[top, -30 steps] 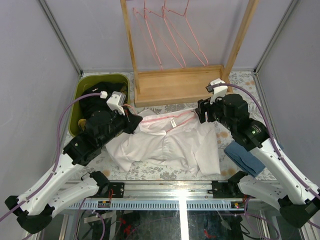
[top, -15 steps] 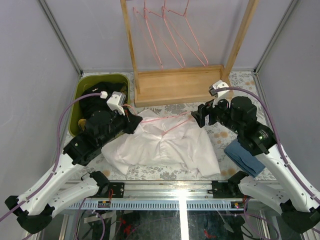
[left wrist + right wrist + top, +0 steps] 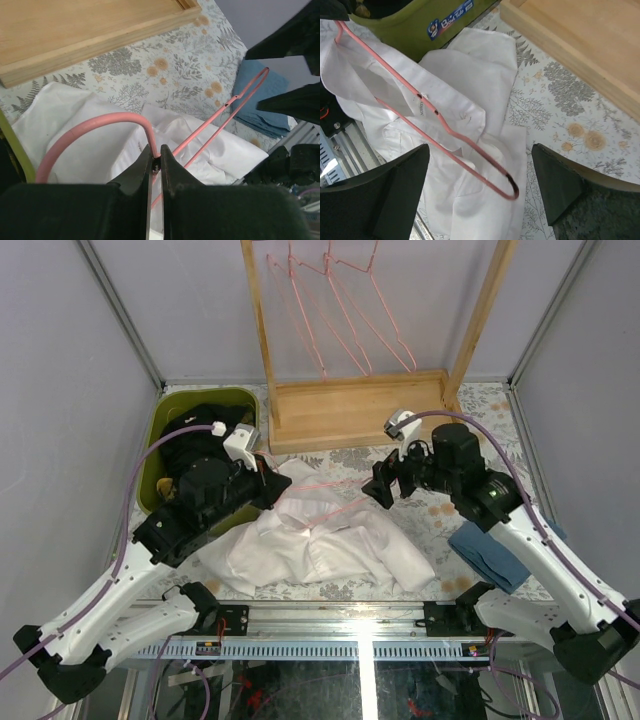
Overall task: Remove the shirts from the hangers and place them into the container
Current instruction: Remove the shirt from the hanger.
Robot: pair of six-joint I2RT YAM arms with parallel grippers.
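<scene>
My left gripper (image 3: 268, 480) is shut on the hook of a pink hanger (image 3: 155, 159), holding it above the table. A white shirt (image 3: 320, 545) lies crumpled under the hanger (image 3: 340, 481), its collar end still draped over the wire near the hook. The hanger's far loop (image 3: 512, 190) is bare and hangs free over the cloth. My right gripper (image 3: 380, 485) stands open (image 3: 480, 150), the loop within its gap, touching neither finger. The olive-green container (image 3: 165, 425) at the left holds black shirts (image 3: 195, 445).
Several bare pink hangers (image 3: 330, 310) hang on the wooden rack, whose base tray (image 3: 355, 410) sits behind the shirt. A folded blue cloth (image 3: 490, 552) lies under my right arm. Grey walls close in both sides.
My right gripper opened wider and moved left to the hanger's free end. The shirt slid off that end and bunched leftward. My left gripper kept its grip on the hook.
</scene>
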